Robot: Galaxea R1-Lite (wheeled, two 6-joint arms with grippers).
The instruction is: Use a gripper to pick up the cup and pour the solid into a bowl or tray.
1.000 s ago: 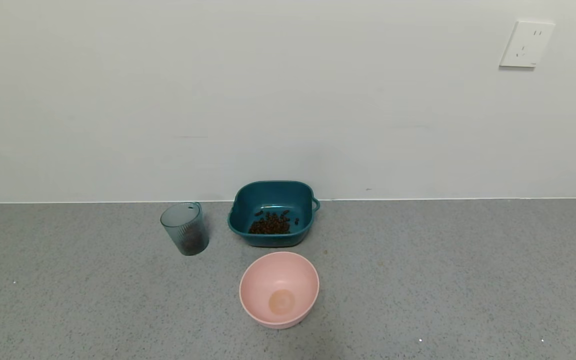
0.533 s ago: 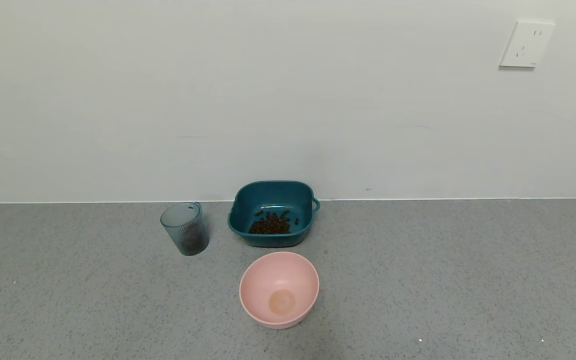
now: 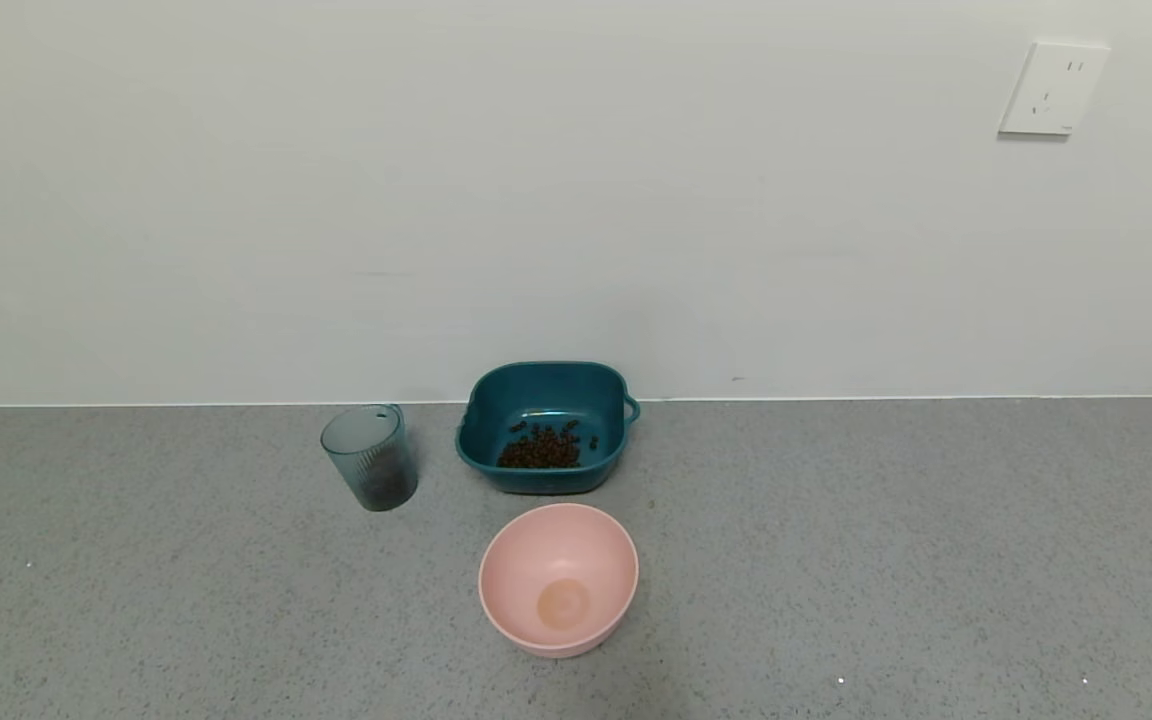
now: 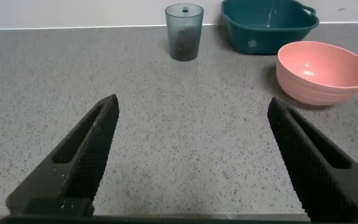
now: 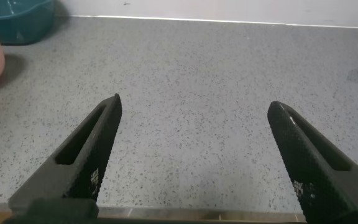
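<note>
Cup (image 3: 370,457) upright on counter (image 3: 836,560), just left of basin (image 3: 544,427); pellets (image 3: 541,447) inside basin. Left tool (image 4: 191,158) and right tool (image 5: 194,158) spread open, well short of basin.

From my seat this looks like a bare indoor test room, not a lived-in home. I see a speckled grey surface (image 3: 836,560) running back to a plain white wall (image 3: 536,200). A white electrical outlet plate (image 3: 1054,88) sits high on that wall, far right.
</note>
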